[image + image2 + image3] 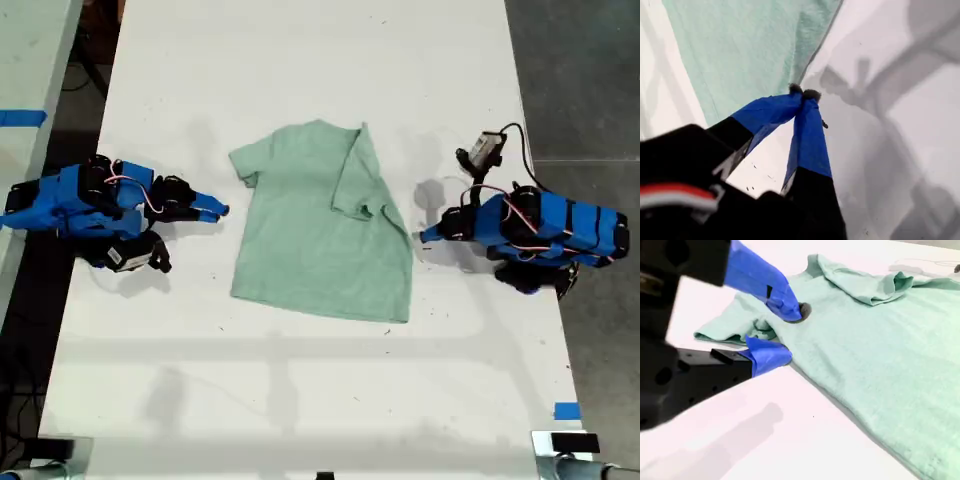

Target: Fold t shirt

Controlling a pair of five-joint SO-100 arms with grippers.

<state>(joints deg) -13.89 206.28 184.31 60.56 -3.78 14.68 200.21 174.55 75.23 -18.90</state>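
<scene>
White counter [300, 390] is seen from above. At the exterior view's right, the first hand [802, 93] is pinched together on nothing, just beside the t shirt [310, 240]. At that view's left, the second hand [788, 333] is held apart near a sleeve. The shirt is spread flat between them, with one sleeve folded inward.

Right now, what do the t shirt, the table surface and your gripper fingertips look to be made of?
The t shirt looks like soft matte knit cloth: it creases and its sleeve folds over. The table seems a smooth, hard white board with a faint sheen and soft shadows. My first gripper has fingers apparently wrapped in blue tape, tipped with dark pads.
</scene>
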